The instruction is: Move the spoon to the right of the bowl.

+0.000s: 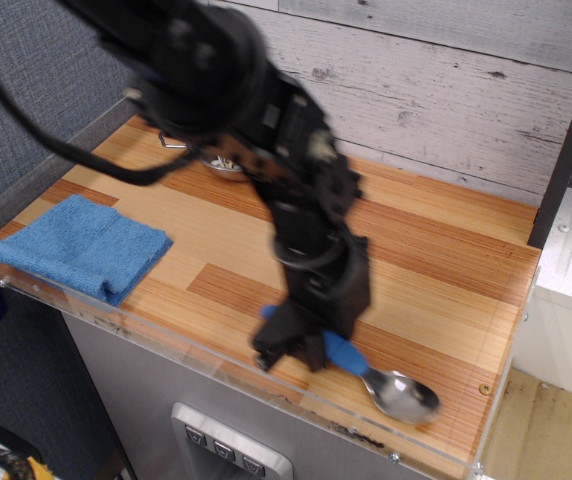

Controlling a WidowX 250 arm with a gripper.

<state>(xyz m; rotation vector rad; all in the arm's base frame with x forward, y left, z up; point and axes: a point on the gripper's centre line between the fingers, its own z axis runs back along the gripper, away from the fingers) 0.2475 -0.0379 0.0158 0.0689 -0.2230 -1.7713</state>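
The gripper (291, 352), black and blurred, sits low over the spoon (378, 380); its jaws clasp the blue handle. The shiny scoop lies right of it, near the table's (436, 270) front edge. Bare striped wood opens behind. The steel bowl (224, 166) sits far back left, the blue cloth (81, 245) left.

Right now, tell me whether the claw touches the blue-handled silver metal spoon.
Touching. The one view shows the claw over the blue-handled silver metal spoon, its handle running straight in between the fingers with no gap visible.
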